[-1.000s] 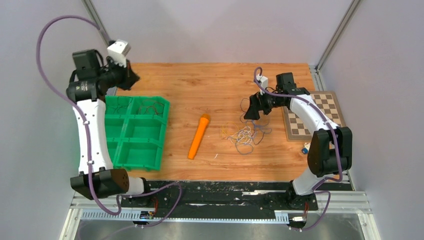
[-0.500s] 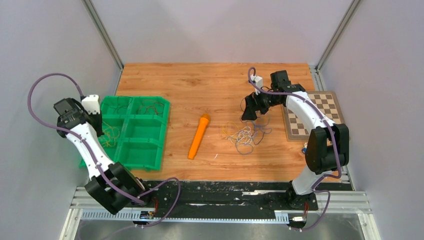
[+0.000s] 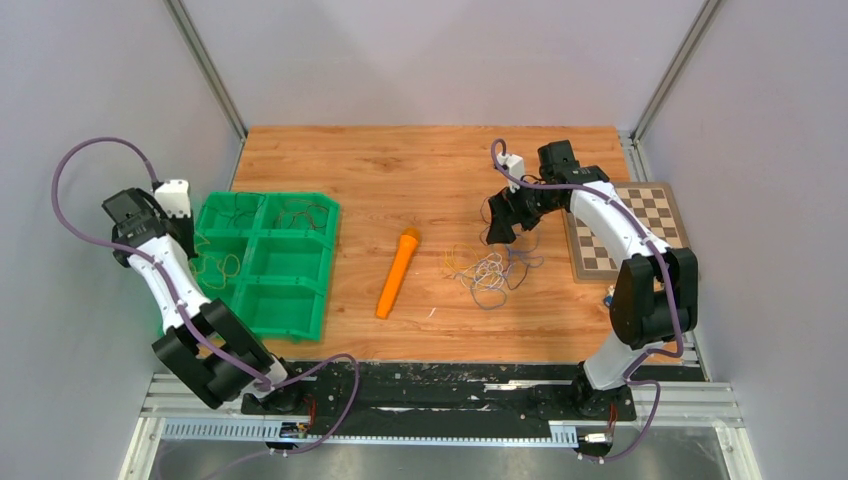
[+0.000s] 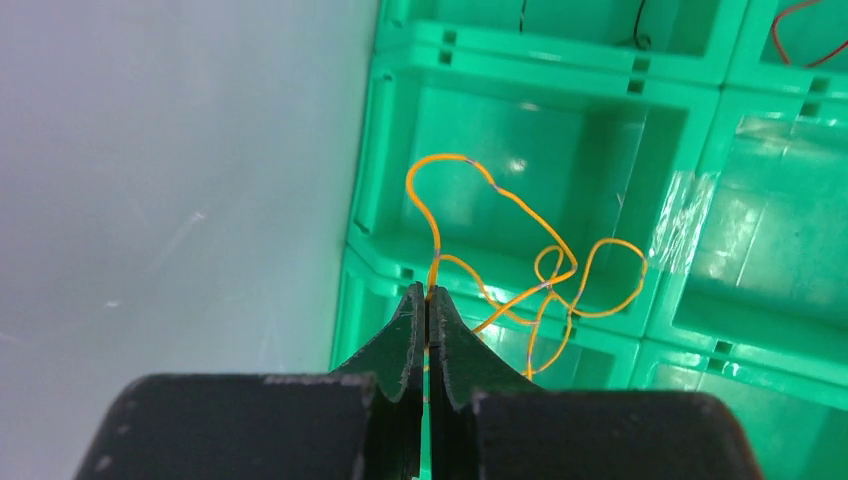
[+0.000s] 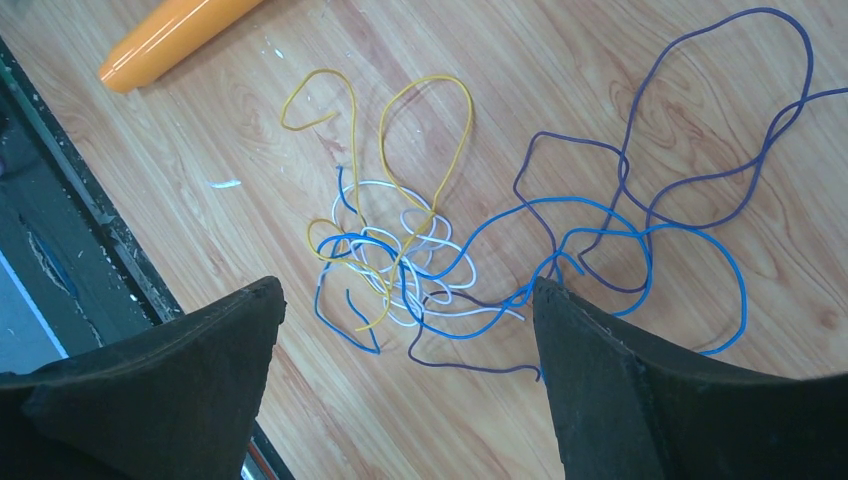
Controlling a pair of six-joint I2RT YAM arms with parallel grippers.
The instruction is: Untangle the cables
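Note:
A tangle of thin cables (image 3: 488, 268) in yellow, white, blue and purple lies on the wooden table right of the orange marker; it fills the right wrist view (image 5: 420, 260). My right gripper (image 5: 405, 290) is open, hovering above the tangle, and holds nothing; in the top view it (image 3: 500, 228) sits just behind the pile. My left gripper (image 4: 428, 295) is shut on an orange cable (image 4: 520, 250) that dangles in loops over the green tray's left compartments (image 4: 540, 130). In the top view the left gripper (image 3: 190, 240) is at the tray's left edge, and the orange cable (image 3: 222, 266) shows there.
The green compartment tray (image 3: 300, 310) holds thin dark and red wires in its back compartments (image 3: 300, 212). An orange marker (image 3: 397, 272) lies mid-table. A checkerboard (image 3: 660, 205) sits at the right edge, a small blue object (image 3: 609, 298) in front of it. A grey wall lies left of the tray.
My left arm swung down from high behind the tray to the tray's left edge, carrying the orange cable over the left compartments. My right gripper stayed nearly in place above the tangle.

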